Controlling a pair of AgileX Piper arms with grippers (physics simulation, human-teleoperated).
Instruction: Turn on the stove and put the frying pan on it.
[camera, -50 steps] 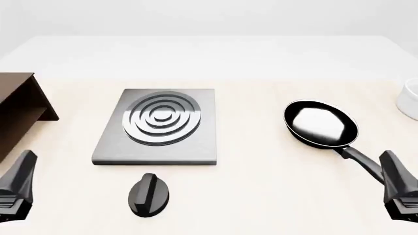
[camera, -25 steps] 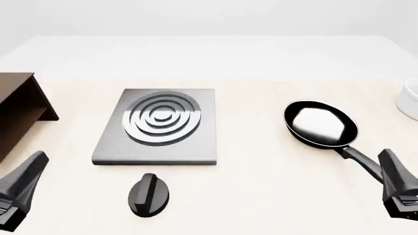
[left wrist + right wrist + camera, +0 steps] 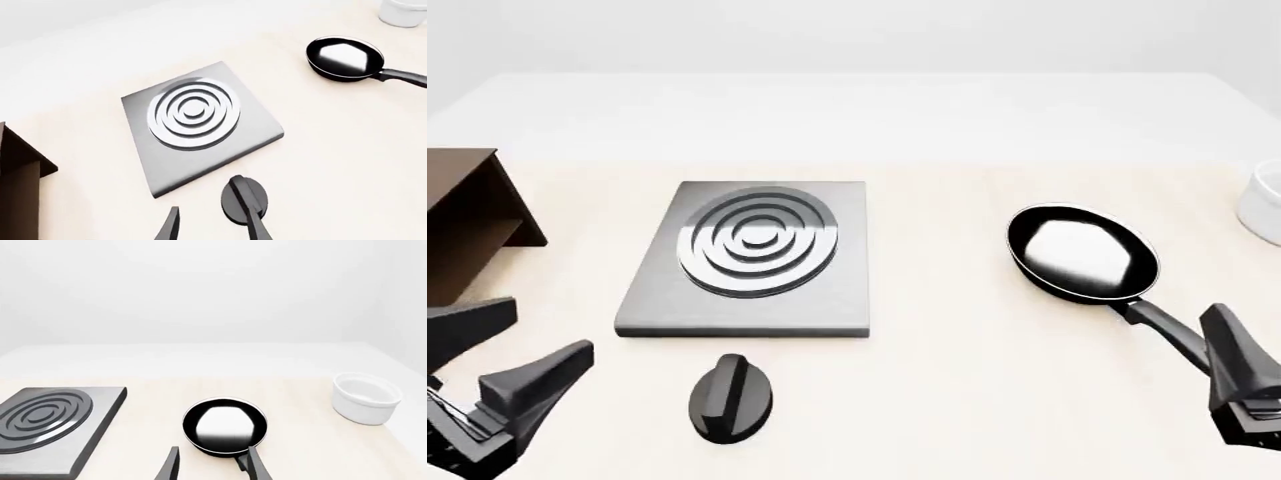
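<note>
While the left gripper (image 3: 507, 365) is hanging low at the near left corner of the bench (image 3: 961, 400), its jaws are standing wide open and holding nothing, pointing toward the knob (image 3: 731, 397). In the left wrist view the two fingers (image 3: 255, 222) are showing apart at the frame's edge, one of them crossing in front of the knob (image 3: 243, 201); whether it is touching the knob I cannot tell. The knob is lying on the bench just in front of the stove's near edge, apart from the slab. At the near right, the right gripper (image 3: 1241, 385) is hovering by the end of the pan's handle (image 3: 1161, 325); in the right wrist view its fingers (image 3: 259, 467) are parted, with one of them lying across the handle and the jaws gripping nothing that I can see.

Farther in, the stove (image 3: 754, 260) is sitting flat on the bench left of centre, its silver rings (image 3: 755, 242) facing up and bare. The pan (image 3: 1081, 253) is resting on the bench well to the right of the stove, its handle pointing back toward the right gripper, its glossy inside empty. A brown shelf (image 3: 467, 225) is standing at the left edge, beyond the left gripper. A white bowl (image 3: 1268, 205) is sitting at the far right edge, beyond the pan
</note>
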